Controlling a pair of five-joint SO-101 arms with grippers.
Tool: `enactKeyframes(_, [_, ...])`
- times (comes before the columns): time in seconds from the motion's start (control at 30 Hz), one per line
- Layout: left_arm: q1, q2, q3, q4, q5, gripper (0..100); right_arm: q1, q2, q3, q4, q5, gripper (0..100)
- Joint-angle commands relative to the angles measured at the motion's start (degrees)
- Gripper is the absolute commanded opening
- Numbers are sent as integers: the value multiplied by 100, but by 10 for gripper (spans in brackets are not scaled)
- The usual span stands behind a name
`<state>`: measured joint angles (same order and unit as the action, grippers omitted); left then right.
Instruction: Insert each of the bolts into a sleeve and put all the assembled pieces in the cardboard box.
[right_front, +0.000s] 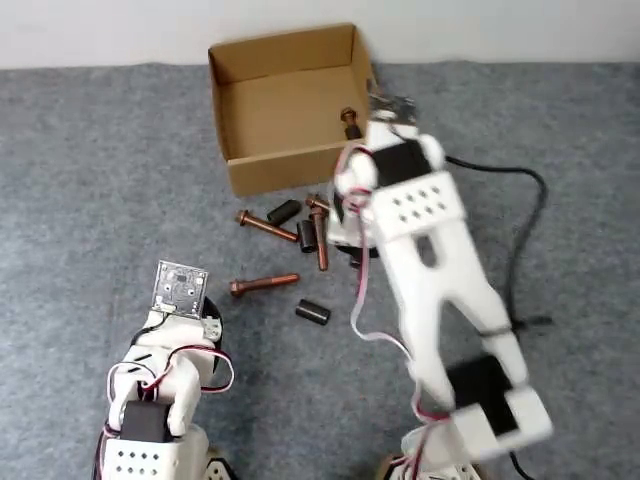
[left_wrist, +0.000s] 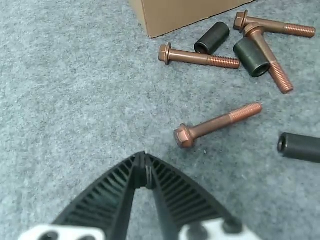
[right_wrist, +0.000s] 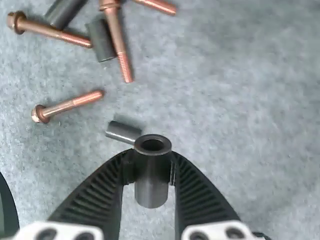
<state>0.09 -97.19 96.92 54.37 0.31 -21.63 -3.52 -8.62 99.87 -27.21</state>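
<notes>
My right gripper (right_wrist: 150, 161) is shut on a black sleeve (right_wrist: 151, 175), held upright above the grey carpet with its bore facing the camera. My left gripper (left_wrist: 145, 167) is shut with nothing in it, low over the carpet short of a loose copper bolt (left_wrist: 215, 122). In the high view this bolt (right_front: 265, 285) lies beside a loose sleeve (right_front: 313, 312). Closer to the cardboard box (right_front: 285, 160) lie another bolt (right_front: 265, 225), a sleeve (right_front: 284, 211), and a bolt (right_front: 320, 238) touching a sleeve (right_front: 306, 235). A bolt (right_front: 350, 118) rests inside the box by its right wall.
The right arm (right_front: 430, 260) stretches from the front right toward the box and hides part of the pile. The left arm (right_front: 160, 390) sits at the front left. A black cable (right_front: 525, 215) runs along the right. Open carpet lies left of the parts.
</notes>
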Motion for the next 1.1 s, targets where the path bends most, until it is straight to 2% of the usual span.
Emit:
enactKeyframes(0.0, [-9,-35,-13,35,35,5,356,-1376,756,-242,-62,9])
enactKeyframes(0.27, [0,-88,-13,123,35,5,1305,-4198,3367,-1068,-44,8])
enactKeyframes(0.47, [-53,-88,-198,123,70,6,2132,-6070,4967,-1323,-26,8])
enactKeyframes(0.6, [-18,-35,-1015,132,756,6,2404,-7266,5741,-1420,158,8])
enactKeyframes(0.77, [-35,62,-1798,299,993,6,2413,-8541,6593,-1385,299,8])
enactKeyframes(0.9, [-26,1125,-2554,791,1503,6,2413,-9297,7095,-1393,299,8])
enactKeyframes(1.07, [9,3534,-4259,1029,2207,6,2457,-9578,7209,-1411,299,8])
